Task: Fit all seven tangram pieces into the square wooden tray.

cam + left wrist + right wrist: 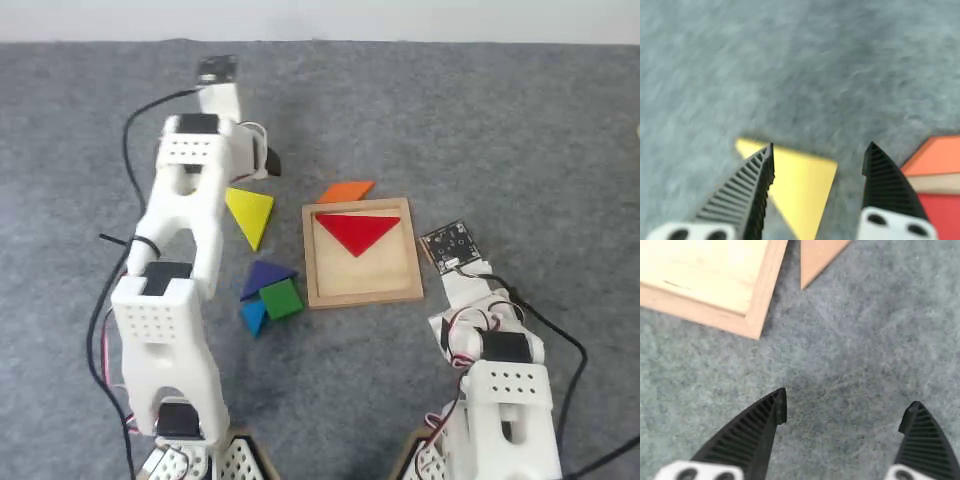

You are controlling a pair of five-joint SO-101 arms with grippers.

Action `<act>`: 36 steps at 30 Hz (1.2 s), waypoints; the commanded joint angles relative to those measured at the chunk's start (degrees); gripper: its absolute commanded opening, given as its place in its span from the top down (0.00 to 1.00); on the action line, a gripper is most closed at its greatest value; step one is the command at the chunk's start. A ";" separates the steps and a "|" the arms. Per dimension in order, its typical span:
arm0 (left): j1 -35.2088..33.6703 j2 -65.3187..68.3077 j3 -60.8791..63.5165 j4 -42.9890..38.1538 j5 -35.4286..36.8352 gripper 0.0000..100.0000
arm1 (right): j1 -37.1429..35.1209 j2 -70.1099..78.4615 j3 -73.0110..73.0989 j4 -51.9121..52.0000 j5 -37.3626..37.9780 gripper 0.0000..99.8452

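Partly open and empty, the left gripper hung over the yellow triangle, left of the central wooden tray. The right gripper gaped empty. Picking it up likely called for descending, then pinching.

The near half of the square wooden tray was seen bare; the far half was filled by the red triangular piece. Its left side was crowded by the yellow triangular piece and the purple, green and blue cluster. Open grey carpet was seen far right.
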 commanded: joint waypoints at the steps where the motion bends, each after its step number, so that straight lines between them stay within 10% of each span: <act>1: -0.62 -0.44 -4.09 7.21 1.58 0.73 | -0.57 -1.36 -0.44 -0.84 -0.09 0.64; 15: -3.60 10.46 -3.12 10.90 -3.69 0.69 | -0.57 -1.36 -0.44 -0.57 -0.09 0.64; 36: 3.08 26.20 -36.18 9.85 -13.54 0.74 | -2.77 -1.36 0.44 -0.92 -0.09 0.64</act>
